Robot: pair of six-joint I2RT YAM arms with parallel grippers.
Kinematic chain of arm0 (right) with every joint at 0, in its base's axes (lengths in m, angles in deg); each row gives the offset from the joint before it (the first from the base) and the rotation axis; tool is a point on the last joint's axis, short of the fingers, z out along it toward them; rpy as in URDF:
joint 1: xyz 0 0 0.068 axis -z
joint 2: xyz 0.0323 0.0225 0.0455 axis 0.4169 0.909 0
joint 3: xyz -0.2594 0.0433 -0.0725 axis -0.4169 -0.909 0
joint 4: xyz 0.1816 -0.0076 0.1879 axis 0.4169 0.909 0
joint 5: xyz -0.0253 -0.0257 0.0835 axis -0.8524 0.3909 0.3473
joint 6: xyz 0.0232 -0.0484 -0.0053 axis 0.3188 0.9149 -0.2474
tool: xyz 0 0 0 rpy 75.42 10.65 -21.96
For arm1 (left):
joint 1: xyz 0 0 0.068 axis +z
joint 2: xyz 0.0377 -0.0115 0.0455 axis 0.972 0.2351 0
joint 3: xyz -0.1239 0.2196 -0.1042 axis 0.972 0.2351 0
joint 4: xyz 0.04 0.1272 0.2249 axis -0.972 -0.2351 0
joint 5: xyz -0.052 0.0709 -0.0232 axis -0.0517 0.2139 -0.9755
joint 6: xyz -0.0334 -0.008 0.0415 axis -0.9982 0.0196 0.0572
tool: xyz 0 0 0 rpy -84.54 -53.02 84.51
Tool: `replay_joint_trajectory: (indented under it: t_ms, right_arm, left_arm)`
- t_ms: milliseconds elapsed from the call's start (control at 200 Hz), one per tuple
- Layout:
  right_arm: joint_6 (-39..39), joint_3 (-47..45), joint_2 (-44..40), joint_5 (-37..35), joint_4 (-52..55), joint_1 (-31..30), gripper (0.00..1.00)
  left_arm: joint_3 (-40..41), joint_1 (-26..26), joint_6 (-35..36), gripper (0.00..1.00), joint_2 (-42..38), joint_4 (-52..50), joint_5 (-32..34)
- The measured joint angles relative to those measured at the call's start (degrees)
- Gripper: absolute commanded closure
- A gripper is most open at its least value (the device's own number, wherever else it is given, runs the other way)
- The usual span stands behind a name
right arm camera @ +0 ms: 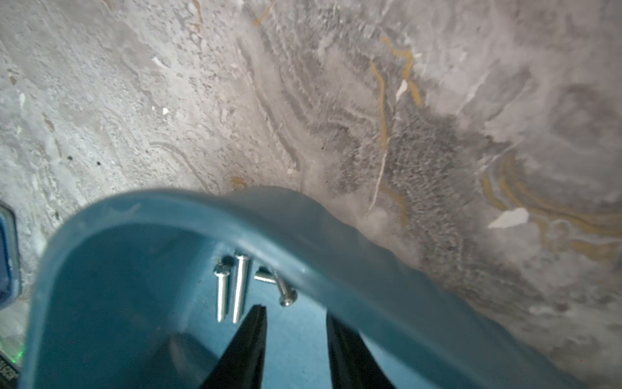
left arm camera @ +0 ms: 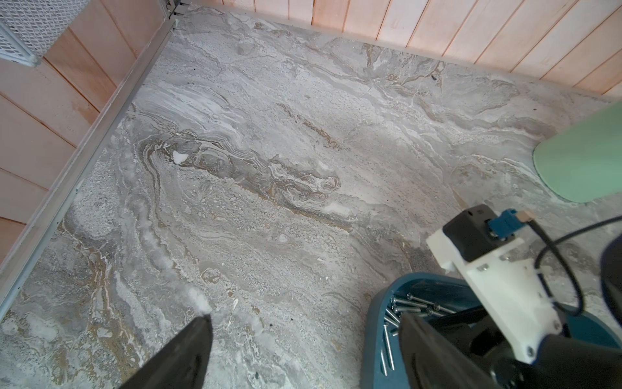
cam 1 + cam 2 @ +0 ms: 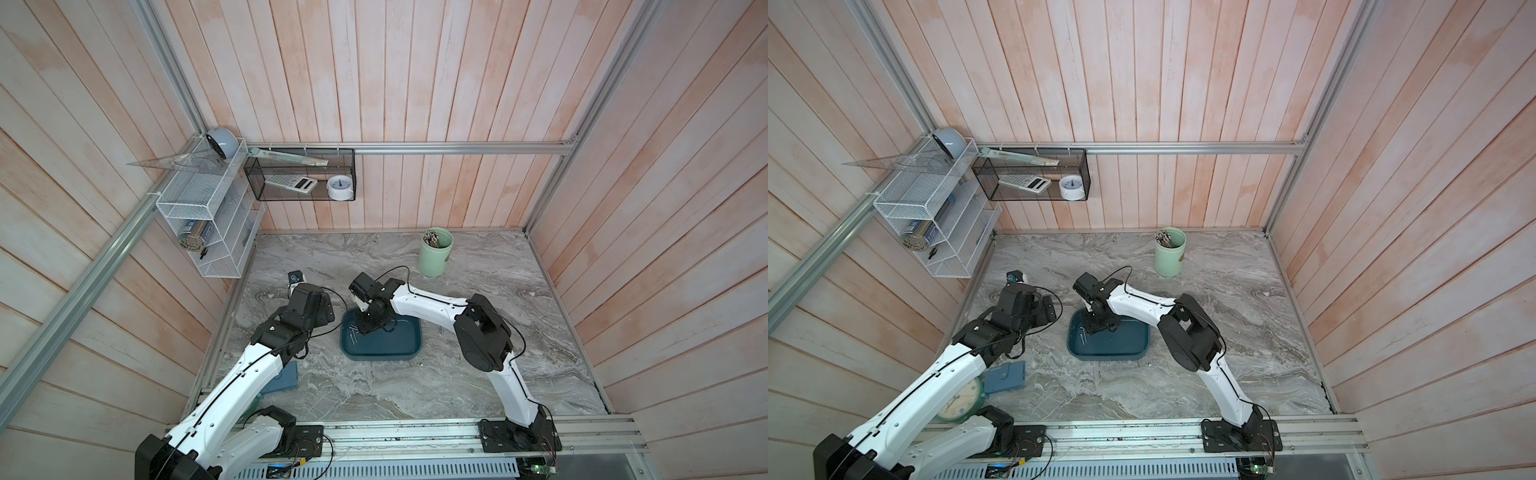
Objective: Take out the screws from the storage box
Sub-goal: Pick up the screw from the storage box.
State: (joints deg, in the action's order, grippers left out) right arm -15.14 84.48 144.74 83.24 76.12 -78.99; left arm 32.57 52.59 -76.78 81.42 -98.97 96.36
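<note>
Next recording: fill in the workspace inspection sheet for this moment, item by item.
Surface: grey marbled tabletop.
Job's things: storage box flat on the tabletop; screws loose in its corner nearest the left arm.
Clutter: pale green cup of sticks at the back; blue case and green-rimmed clock by the left arm.
Grippers: left gripper open over bare tabletop beside the box; right gripper down in the box, fingers apart beside the screws, nothing seen between them.
Cables: black wrist cables loop free on both arms.
Surroundings: plank walls; white wire rack; black mesh basket holding a calculator and small white clock.
</note>
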Motion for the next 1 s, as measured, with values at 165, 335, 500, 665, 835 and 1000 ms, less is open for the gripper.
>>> replay_joint_trajectory:
  t_ms: [165,335,500,665,835,1000]
  right_arm:
    - [-0.7,0.7,1.6,0.7,-0.1,-0.3,0.69]
    - [-1.2,0.9,1.7,0.8,-0.3,-0.5,0.74]
    - [-1.9,0.9,1.8,0.8,-0.3,-1.0,0.87]
    - [-1.8,0.9,1.8,0.3,-0.2,-1.1,0.93]
    - [-1.7,0.8,1.0,-1.1,1.3,-1.2,0.98]
    - [-1.6,-1.6,-3.1,-3.1,2.7,-1.2,1.0]
  left_arm:
    - [0.0,0.0,0.0,0.08,0.0,0.1,-0.2]
    - [0.0,0.0,0.0,0.07,0.3,0.1,-0.2]
    - [0.0,0.0,0.0,0.07,0.3,0.1,-0.2]
    - [0.0,0.0,0.0,0.07,0.3,0.1,-0.2]
    - [0.0,0.0,0.0,0.07,0.7,0.1,-0.2]
    - [0.0,0.0,0.0,0.07,0.7,0.1,-0.2]
